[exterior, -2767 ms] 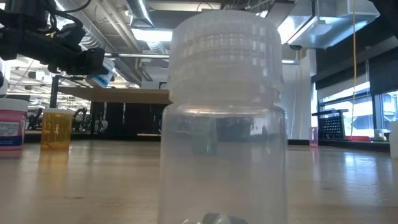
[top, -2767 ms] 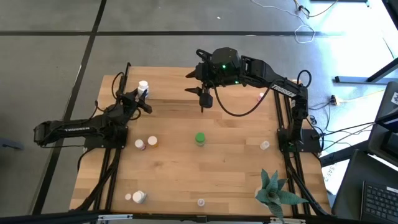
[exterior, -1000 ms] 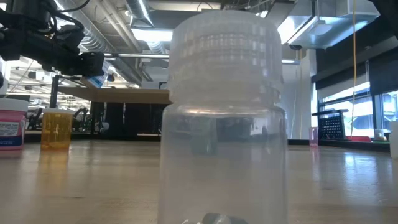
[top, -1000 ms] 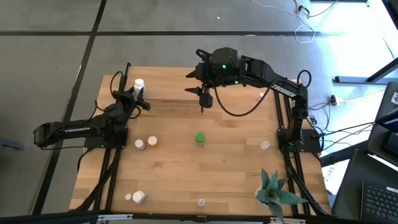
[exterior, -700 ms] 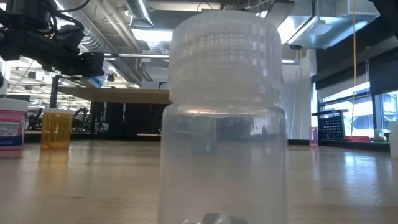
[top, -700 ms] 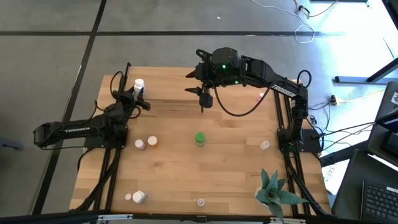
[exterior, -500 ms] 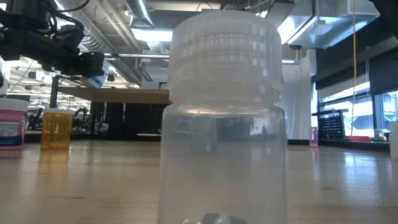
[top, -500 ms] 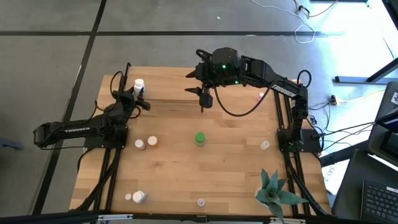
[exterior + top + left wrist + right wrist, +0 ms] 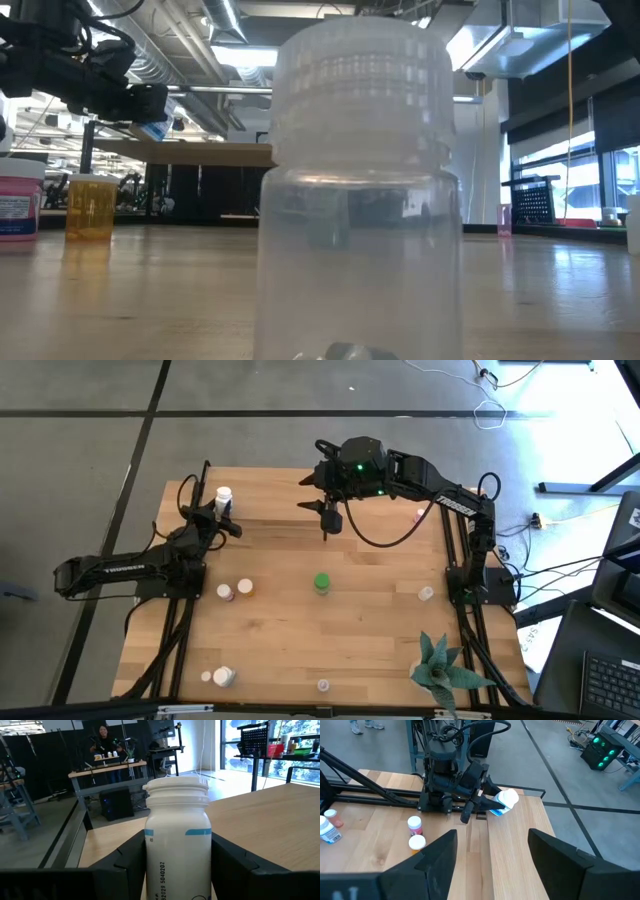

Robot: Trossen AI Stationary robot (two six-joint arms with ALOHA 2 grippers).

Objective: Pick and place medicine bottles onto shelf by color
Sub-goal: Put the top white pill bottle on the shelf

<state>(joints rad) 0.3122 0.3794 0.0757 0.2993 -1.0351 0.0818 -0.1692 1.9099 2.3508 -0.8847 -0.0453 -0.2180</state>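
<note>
My left gripper point(image 9: 222, 512) sits over the table's far left part, shut on a white medicine bottle point(image 9: 176, 835) with a white cap and a blue label band. The right wrist view shows that bottle point(image 9: 502, 802) lifted off the wood. My right gripper point(image 9: 327, 525) hangs open, high above the far middle of the table, touching nothing. A green bottle point(image 9: 321, 582) stands on its base mid-table. A light wood platform on thin black posts point(image 9: 200, 153), apparently the shelf, shows behind in the low view. My left gripper pinches the white bottle's body point(image 9: 150, 865) below the cap, one finger point(image 9: 127, 865) on each side. The fingers come roughly level from the table's near left. The bottle is lifted clear of the table, cap point(image 9: 176, 784) uppermost.
Small bottles stand scattered: two point(image 9: 234, 590) left of centre, two point(image 9: 216, 677) near the front left, a clear one point(image 9: 323, 685) at the near edge, one point(image 9: 426, 593) at right, a pink one point(image 9: 419, 514) far right. A green spiky plant point(image 9: 440, 665) fills the near right corner.
Nearly three seconds ago the left gripper held the white bottle slightly farther right; it has since carried it a little toward the far left corner. Over the last second nothing has visibly moved.
</note>
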